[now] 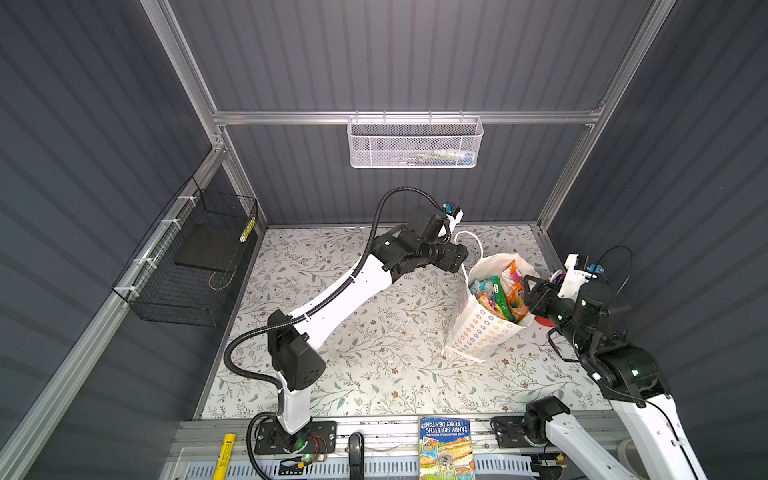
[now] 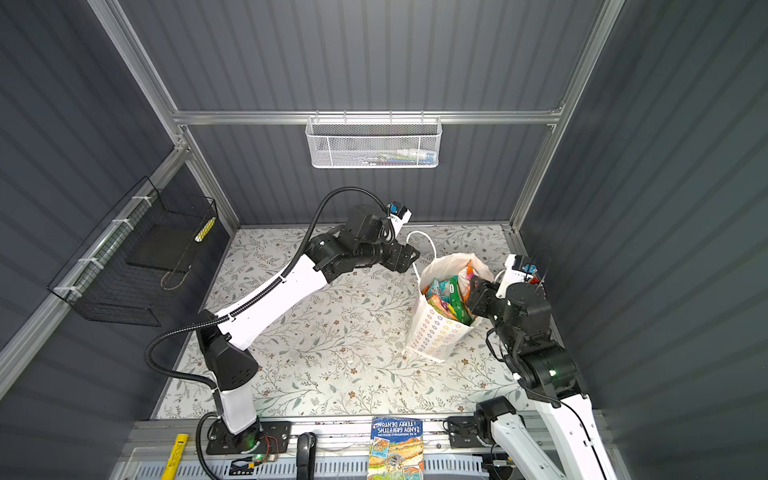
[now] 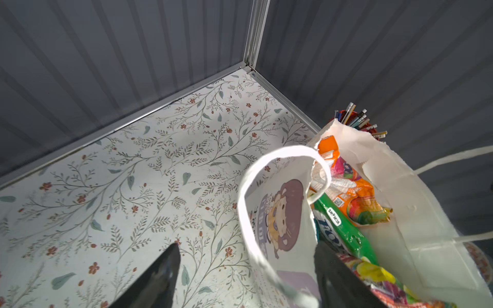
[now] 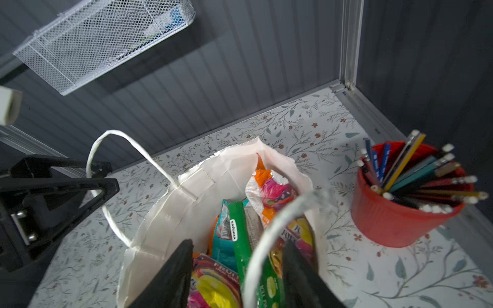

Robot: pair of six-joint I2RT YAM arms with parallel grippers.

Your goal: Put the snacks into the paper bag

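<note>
The snacks (image 1: 498,295) sit in the bag (image 1: 486,332), which stands open-mouthed on the right of the desk (image 1: 374,353). Packets crowd its mouth: a green one (image 3: 344,229) on edge, an orange one (image 3: 349,192) against the far wall, with teal, yellow and pink ones lower down.

The right tool (image 4: 237,242) hangs over the mouth. Its jaws are apart and grasp nothing, and one cord handle (image 4: 256,256) loops between them. The left tool (image 3: 245,245) is at the opposite rim, closing now: its jaws stand wide, with the bag's printed wall and the other handle (image 3: 248,186) between them, unpinched as far as I can tell.

Both top views show no packet loose on the desk, so the filling looks done or nearly so. What seems left is for both arms to close on the handles without tipping the bag.

The desk is covered in a pale leaf-and-flower print. A red cup (image 4: 394,213) of pencils stands just beside the bag, near the right wall. A book (image 1: 446,449) lies at the front edge between the arm bases. Grey ribbed walls close in three sides. A white mesh basket (image 1: 415,143) hangs on the back rail and a black wire basket (image 1: 191,257) on the left.
</note>
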